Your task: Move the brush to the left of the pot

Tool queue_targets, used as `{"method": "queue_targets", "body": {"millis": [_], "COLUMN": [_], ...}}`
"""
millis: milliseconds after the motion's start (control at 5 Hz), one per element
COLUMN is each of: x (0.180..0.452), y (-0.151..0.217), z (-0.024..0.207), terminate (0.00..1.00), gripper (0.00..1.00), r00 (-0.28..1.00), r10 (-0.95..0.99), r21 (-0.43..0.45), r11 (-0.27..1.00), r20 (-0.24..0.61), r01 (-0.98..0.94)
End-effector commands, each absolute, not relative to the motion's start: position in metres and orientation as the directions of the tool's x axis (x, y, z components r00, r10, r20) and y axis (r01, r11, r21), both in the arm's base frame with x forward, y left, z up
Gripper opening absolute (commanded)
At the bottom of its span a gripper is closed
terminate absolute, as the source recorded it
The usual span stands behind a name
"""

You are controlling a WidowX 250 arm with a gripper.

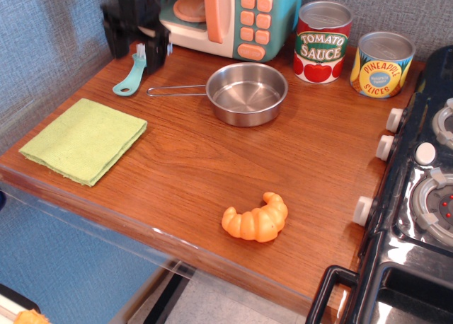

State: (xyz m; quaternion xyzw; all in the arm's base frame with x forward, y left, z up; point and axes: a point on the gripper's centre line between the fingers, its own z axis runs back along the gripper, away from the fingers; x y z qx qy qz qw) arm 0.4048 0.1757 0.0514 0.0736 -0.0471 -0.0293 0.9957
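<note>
The light-teal brush [130,75] lies flat on the wooden table, left of the pot's wire handle. Its white bristles point to the back and its oval-holed handle end points to the front left. The shiny steel pot [248,94] stands at the back middle of the table, with its thin handle reaching left. My black gripper [136,41] is blurred, just above the brush's bristle end in front of the toy microwave. Its jaws stand apart on either side of the bristles and hold nothing.
A folded green cloth [85,140] lies at the front left. An orange croissant [256,219] lies near the front edge. A toy microwave [226,16], a tomato sauce can [322,42] and a pineapple can [382,64] line the back. A black stove [417,197] borders the right.
</note>
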Motion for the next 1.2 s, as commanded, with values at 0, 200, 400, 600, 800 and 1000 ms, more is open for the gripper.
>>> {"method": "queue_targets", "body": {"millis": [0, 200, 400, 600, 800, 1000], "x": [0.368, 0.354, 0.344, 0.337, 0.337, 0.337], "y": [0.181, 0.177, 0.174, 0.174, 0.174, 0.174], "z": [0.117, 0.116, 0.109, 0.108, 0.108, 0.108], "terminate": [0.0, 0.0, 0.0, 0.0, 0.0, 1.0], "gripper": [1.0, 1.0, 1.0, 1.0, 1.0, 1.0], "r00": [0.984, 0.986, 0.988, 0.992, 0.992, 0.992], "r10": [-0.053, -0.072, -0.09, -0.077, -0.077, -0.077], "r21": [0.143, 0.142, 0.125, 0.138, 0.138, 0.138], "r11": [0.989, 0.989, 0.989, 0.988, 0.988, 0.988], "r20": [0.172, 0.149, 0.123, 0.101, 0.101, 0.101], "r01": [0.028, 0.051, 0.075, 0.063, 0.063, 0.063]}}
